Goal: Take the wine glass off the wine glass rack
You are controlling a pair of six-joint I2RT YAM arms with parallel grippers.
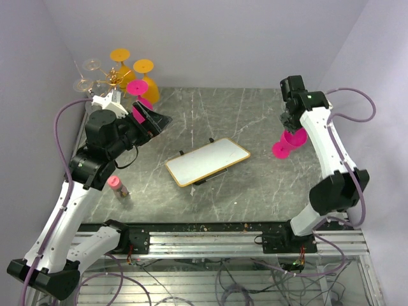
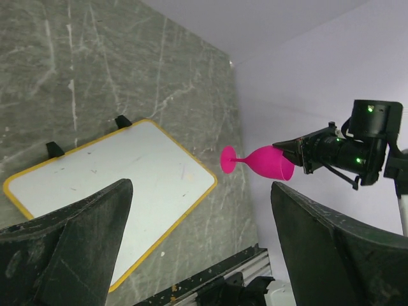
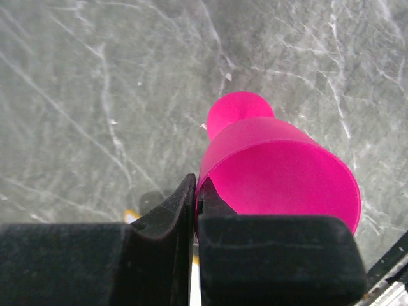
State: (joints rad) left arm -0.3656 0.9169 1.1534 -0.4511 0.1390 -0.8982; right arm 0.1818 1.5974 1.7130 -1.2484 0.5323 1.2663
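Note:
The gold wine glass rack stands in the far left corner. Two orange glasses, a pink one and clear ones hang on it upside down. My right gripper is shut on the rim of another pink wine glass and holds it above the table at the right, far from the rack. In the right wrist view my fingers pinch the rim of that glass. It also shows in the left wrist view. My left gripper is open and empty just right of the rack.
A white board with a yellow rim lies flat mid-table and also shows in the left wrist view. A small pink-capped bottle stands near the left arm. Purple walls close in on the left, back and right.

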